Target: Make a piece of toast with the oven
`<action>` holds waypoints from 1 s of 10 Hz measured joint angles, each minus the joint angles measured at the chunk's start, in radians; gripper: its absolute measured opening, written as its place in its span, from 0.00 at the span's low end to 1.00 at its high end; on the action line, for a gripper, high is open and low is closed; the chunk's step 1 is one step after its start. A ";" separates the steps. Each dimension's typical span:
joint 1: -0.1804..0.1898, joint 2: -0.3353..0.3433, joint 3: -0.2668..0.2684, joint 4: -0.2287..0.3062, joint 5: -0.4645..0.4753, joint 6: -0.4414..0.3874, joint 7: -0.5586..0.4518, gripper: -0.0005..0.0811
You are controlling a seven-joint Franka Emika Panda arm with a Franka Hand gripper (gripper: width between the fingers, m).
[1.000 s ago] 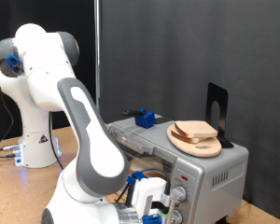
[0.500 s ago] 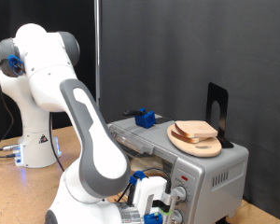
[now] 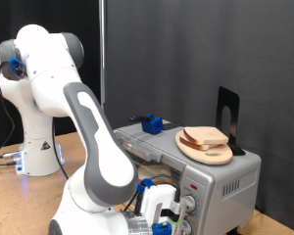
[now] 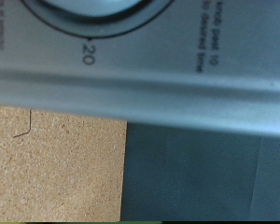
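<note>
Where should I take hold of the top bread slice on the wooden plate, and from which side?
Probably by its crust edges, from above. The piece of toast lies flat atop other slices on the round plate on the oven, and the black stand blocks the exterior view's right. The gripper sits low at the oven's knobs.

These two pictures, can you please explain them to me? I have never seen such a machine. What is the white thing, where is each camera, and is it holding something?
The white thing is a robot arm standing on a wooden table. The wide picture comes from a camera off the arm. The arm bends down to the front of a silver toaster oven, near its knobs. Its claw is there, but I cannot tell whether it is open, and nothing shows between its fingers. On top of the oven a round wooden plate carries bread slices. The close picture comes from a camera on the hand: it shows a dial edge, the number 20 and the table.
</note>
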 joint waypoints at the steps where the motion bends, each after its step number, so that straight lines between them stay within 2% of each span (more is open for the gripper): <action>1: 0.003 0.000 0.000 -0.001 0.000 0.003 0.001 0.68; 2: 0.003 -0.003 0.000 -0.001 0.003 -0.002 0.001 0.44; 4: 0.003 -0.004 -0.001 -0.006 0.006 0.009 0.003 0.13; 7: 0.003 -0.005 0.000 -0.009 0.012 0.011 -0.016 0.13; 10: -0.002 -0.035 0.007 -0.076 0.101 0.059 -0.256 0.13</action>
